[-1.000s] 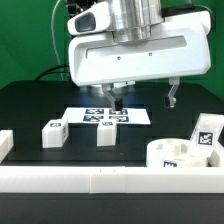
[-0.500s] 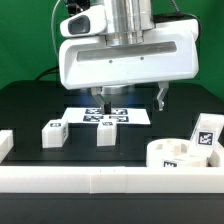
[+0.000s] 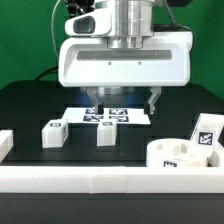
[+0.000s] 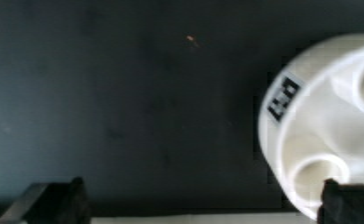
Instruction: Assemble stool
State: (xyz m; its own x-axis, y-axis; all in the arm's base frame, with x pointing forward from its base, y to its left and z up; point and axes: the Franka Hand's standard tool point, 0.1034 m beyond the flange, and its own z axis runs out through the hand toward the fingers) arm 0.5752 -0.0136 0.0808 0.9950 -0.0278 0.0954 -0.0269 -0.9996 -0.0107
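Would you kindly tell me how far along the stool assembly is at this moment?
Done: a leg stands slanted in the seat. One leg and a second leg stand loose, apart from it. In hand: the pincer hangs open and empty above the table beside the seat. Left: grasping and fitting the loose legs.

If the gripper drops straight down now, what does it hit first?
Likely the bare table under the gripper. One finger overlaps the seat's edge in the wrist view, so it might catch that first; depth unclear.
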